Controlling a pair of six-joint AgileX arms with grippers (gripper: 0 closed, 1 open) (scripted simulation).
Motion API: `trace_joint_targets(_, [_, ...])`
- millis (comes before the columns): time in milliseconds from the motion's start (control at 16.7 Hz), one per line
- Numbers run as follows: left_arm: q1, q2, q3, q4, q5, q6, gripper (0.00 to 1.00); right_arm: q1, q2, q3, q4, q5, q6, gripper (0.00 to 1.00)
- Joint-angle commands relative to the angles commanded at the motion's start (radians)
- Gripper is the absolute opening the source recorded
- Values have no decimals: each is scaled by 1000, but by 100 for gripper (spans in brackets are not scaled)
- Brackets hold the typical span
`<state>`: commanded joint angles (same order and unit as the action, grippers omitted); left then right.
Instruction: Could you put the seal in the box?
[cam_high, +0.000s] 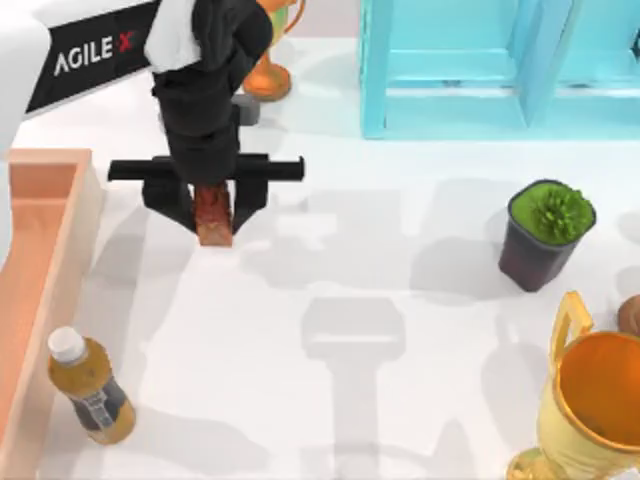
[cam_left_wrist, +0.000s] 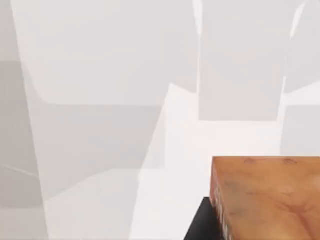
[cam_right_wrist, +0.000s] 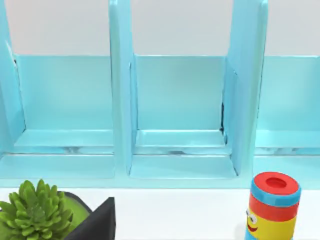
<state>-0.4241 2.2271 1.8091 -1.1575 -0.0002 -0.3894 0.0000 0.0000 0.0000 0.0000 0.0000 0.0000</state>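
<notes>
- Surface: white table (cam_high: 380, 400), evenly lit, crossed by soft grey shadows of the arms.
- Back edge: turquoise cabinet (cam_high: 450, 70) with open compartments; the right wrist view looks straight into its bays (cam_right_wrist: 180, 100).
- Left edge: the box (cam_high: 45, 270), a light-wood tray with pale raised rims and an orange-brown floor, cut off by the border of the top view.
- Left gripper (cam_high: 213, 205): black, hanging over the table just right of the box, near its far end; fingers clamped on either side of the seal.
- The seal (cam_high: 213, 213): reddish-brown block, held between those fingers, its lower end protruding below them; outside the box. In the left wrist view its marbled orange-brown face (cam_left_wrist: 270, 200) sits close to the lens against the white table.
- Amber bottle (cam_high: 90, 388) with white cap: standing upright beside the box's near rim, well apart from the seal.
- Potted plant (cam_high: 545, 232): green, in a dark pot, right side of the table; also in the right wrist view (cam_right_wrist: 35, 212).
- Gold trophy (cam_high: 590, 400): near right corner.
- Second trophy (cam_high: 268, 70): at the back, partly behind the left arm.
- Red, blue and yellow cylinder (cam_right_wrist: 272, 207): standing in front of the cabinet.
</notes>
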Motion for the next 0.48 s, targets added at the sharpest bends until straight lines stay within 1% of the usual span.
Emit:
trace_joint_targets(120, [1,-19,74,-101,1,-2,0,0,0,0,0,0,0,100])
trace_joint_targets(240, [2,-36,130,-166,2,-3,0,0,0,0,0,0,0,100])
trace_joint_targets(480, [2,-44,151,-188,4,-4,0,0,0,0,0,0,0,100])
